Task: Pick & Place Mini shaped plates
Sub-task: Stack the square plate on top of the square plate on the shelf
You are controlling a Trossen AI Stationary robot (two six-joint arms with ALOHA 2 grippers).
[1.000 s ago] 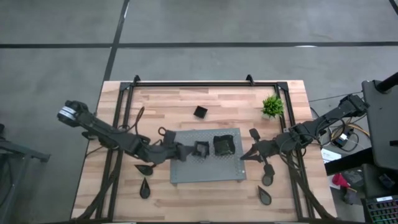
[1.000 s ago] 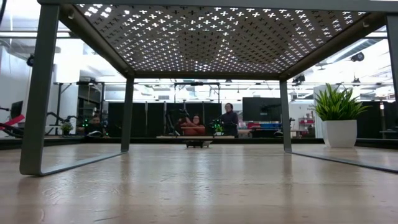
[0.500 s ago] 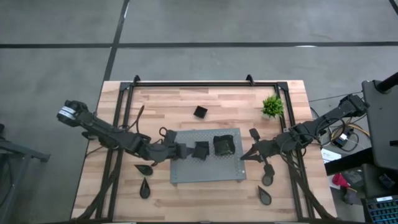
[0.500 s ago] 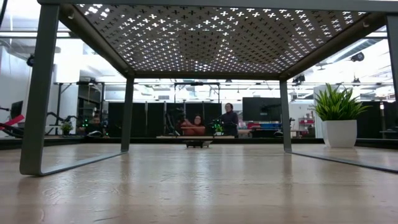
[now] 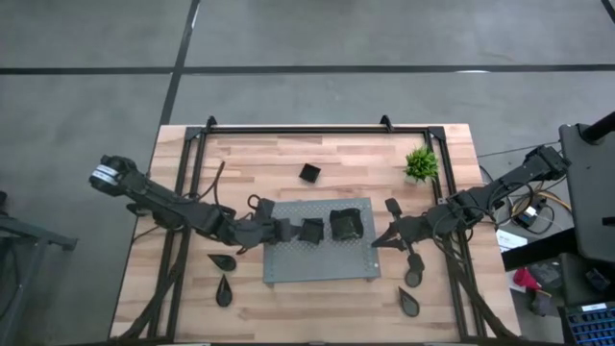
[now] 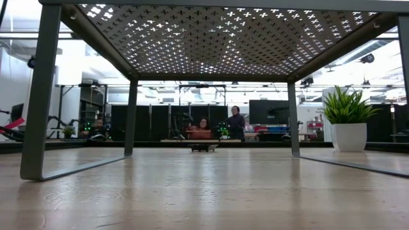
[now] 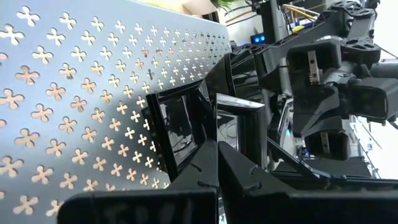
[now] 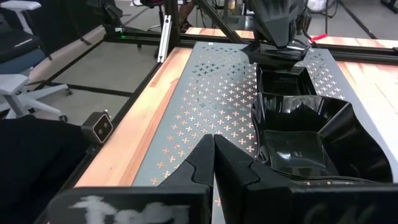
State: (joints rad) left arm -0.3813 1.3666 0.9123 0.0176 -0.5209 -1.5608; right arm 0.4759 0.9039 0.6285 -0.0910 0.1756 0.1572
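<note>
Two black dishes [image 5: 330,227] on grey board [image 5: 317,264]; left fingers [image 7: 186,134] pinching square dish [image 5: 311,232]; right fingers [image 8: 214,163] pressed together.

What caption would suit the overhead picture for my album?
Left gripper shut on a small black square plate atop the grey perforated board; right gripper waits beside.

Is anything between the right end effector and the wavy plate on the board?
Nothing visible. The right end effector, shut, sits at the board's right edge, with only bare perforated surface between it and the wavy plate. The left end effector holds the neighbouring square plate.
</note>
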